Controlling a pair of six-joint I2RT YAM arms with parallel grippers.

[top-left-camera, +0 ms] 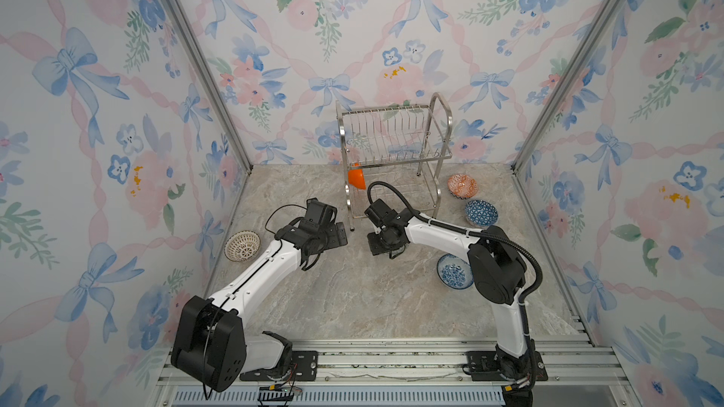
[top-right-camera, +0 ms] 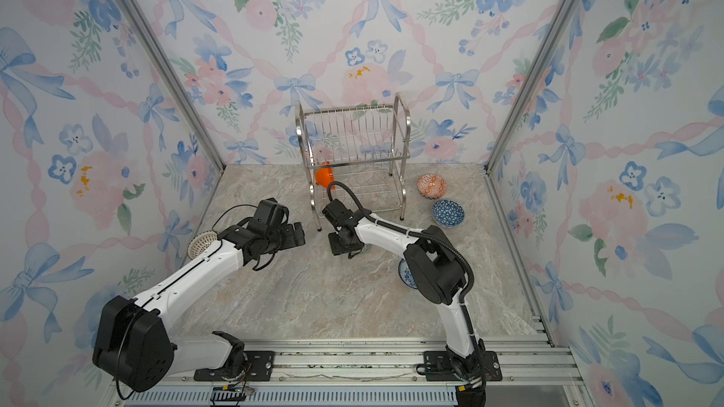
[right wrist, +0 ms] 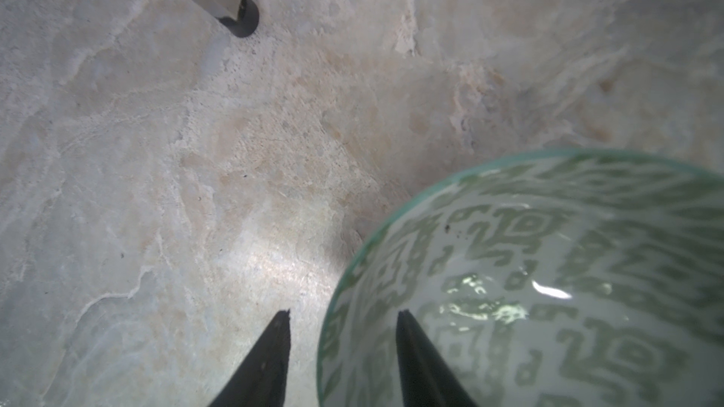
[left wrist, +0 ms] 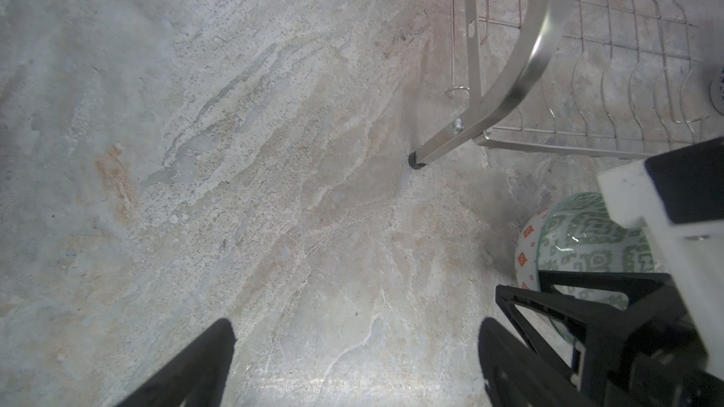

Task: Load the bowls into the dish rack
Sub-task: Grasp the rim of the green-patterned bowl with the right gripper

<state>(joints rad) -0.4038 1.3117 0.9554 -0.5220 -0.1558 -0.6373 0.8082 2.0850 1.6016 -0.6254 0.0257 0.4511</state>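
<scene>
Against the back wall in both top views, the dish rack holds the orange bowl at the left end of its lower tier. The right gripper points down just in front of the rack. From the left wrist, the left gripper hangs spread wide and empty near the green-white bowl, which sits on the tabletop. From the right wrist, the jaws stand partly apart astride this bowl's rim, one fingertip inside and one outside, not yet pinching. Seat the rim deep before clamping, then lift vertically. The rack foot stands near; open tabletop lies toward the front.
</scene>
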